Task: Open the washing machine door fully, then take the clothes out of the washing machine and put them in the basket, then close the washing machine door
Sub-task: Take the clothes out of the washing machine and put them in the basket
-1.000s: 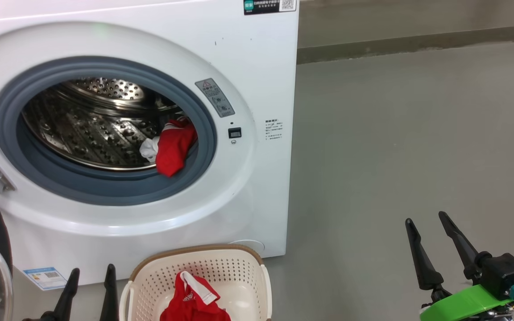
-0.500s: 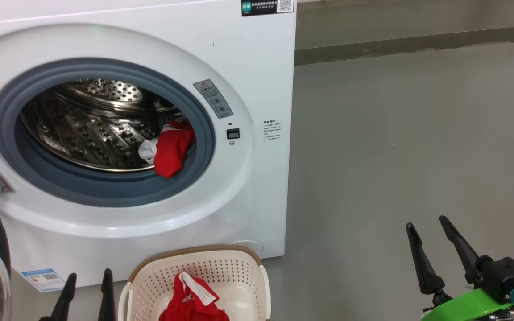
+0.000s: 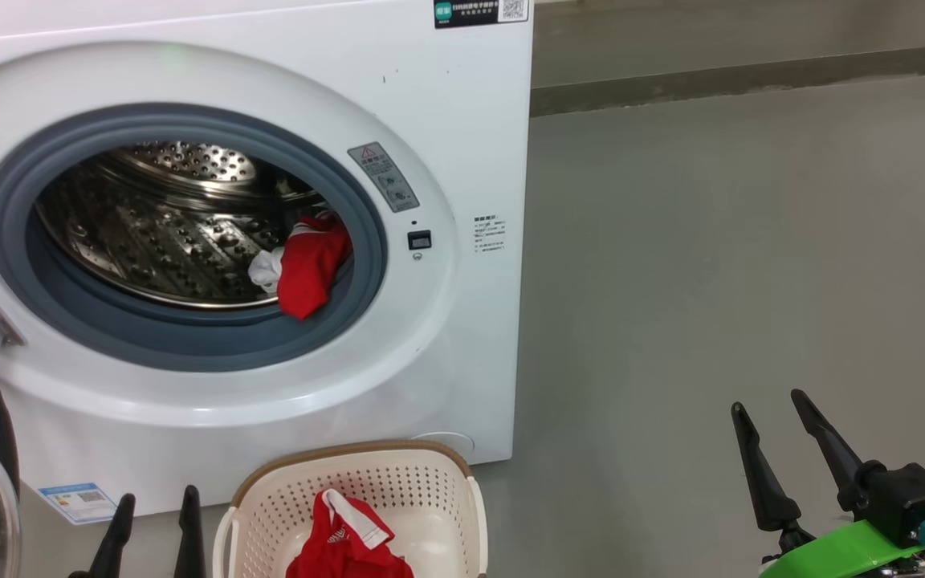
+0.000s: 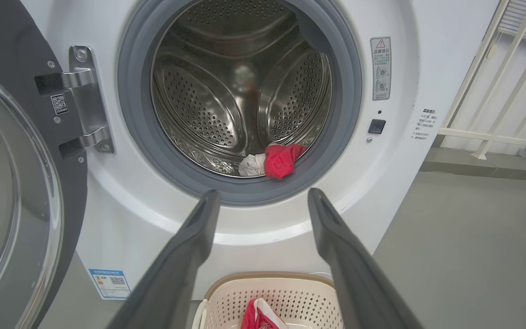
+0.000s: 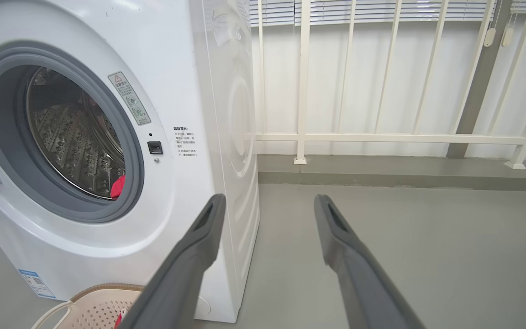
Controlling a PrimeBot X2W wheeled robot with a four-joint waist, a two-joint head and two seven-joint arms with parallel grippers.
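Fingers [image 4: 190,246], long and dark, on the left gripper [image 3: 156,499] and right gripper [image 3: 768,403] are spread wide, touching nothing. A glossy black-rimmed round glass door [image 4: 12,183] hangs open on the white washing machine [image 3: 446,104]. One soft red-and-white garment [image 3: 310,265] lies at the perforated steel drum's [image 3: 157,233] front, against the grey rubber gasket [image 3: 189,341]. Another red garment [image 3: 346,538] sits in the cream perforated plastic basket [image 3: 430,482].

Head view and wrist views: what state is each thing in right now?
washing machine door: swung open
washing machine: drum exposed, one garment inside
drum garment: lying at the drum's front edge
basket: upright, holding one red garment
left pincer: open, empty
right pincer: open, empty
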